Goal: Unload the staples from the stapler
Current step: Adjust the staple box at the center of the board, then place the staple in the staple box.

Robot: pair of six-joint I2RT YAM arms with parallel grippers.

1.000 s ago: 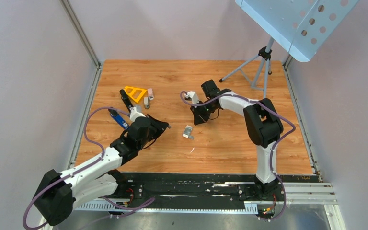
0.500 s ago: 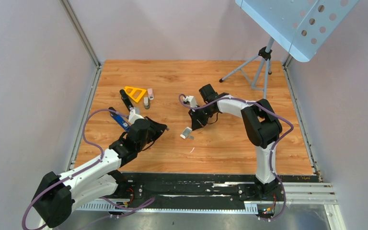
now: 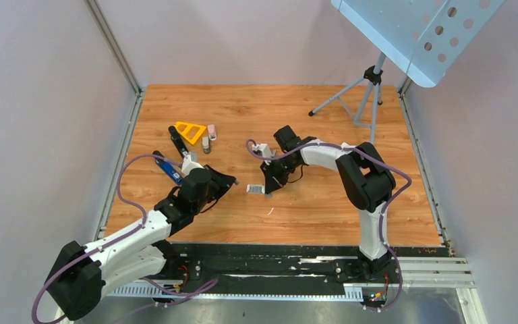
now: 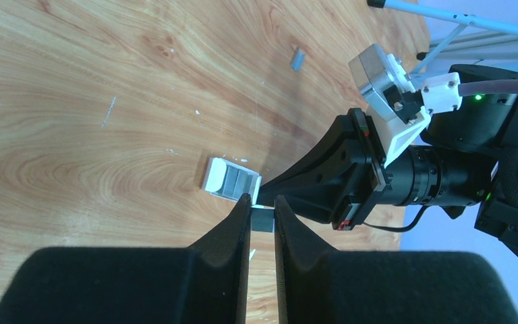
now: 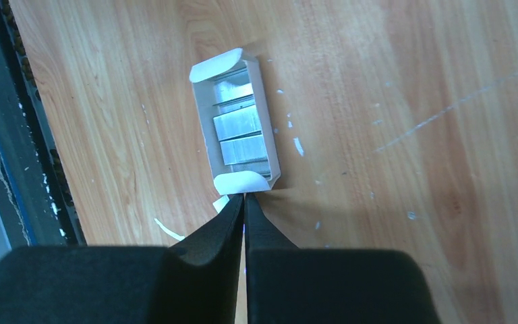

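Note:
A small white box of staples (image 5: 239, 131) lies open on the wooden table (image 3: 324, 202), with silvery strips inside; it also shows as the box (image 3: 253, 190) and the box (image 4: 231, 181). My right gripper (image 5: 244, 197) is shut, its tips touching the box's near white flap, with nothing between them. My left gripper (image 4: 262, 202) is shut on a short grey strip of staples (image 4: 263, 221), just left of the box and of the right gripper (image 3: 267, 190). The blue and black stapler (image 3: 168, 169) lies behind the left gripper (image 3: 232, 181), partly under its cable.
A yellow triangle (image 3: 190, 129), a black object (image 3: 177, 140) and two small bottles (image 3: 208, 137) lie at the back left. A tripod stand (image 3: 364, 94) stands at the back right. A loose grey strip (image 4: 297, 59) and white scraps (image 3: 270, 211) lie on the wood.
My right gripper has swung left and nearer, pushing the box of staples that way toward the left gripper. The left arm has stayed put with its strip.

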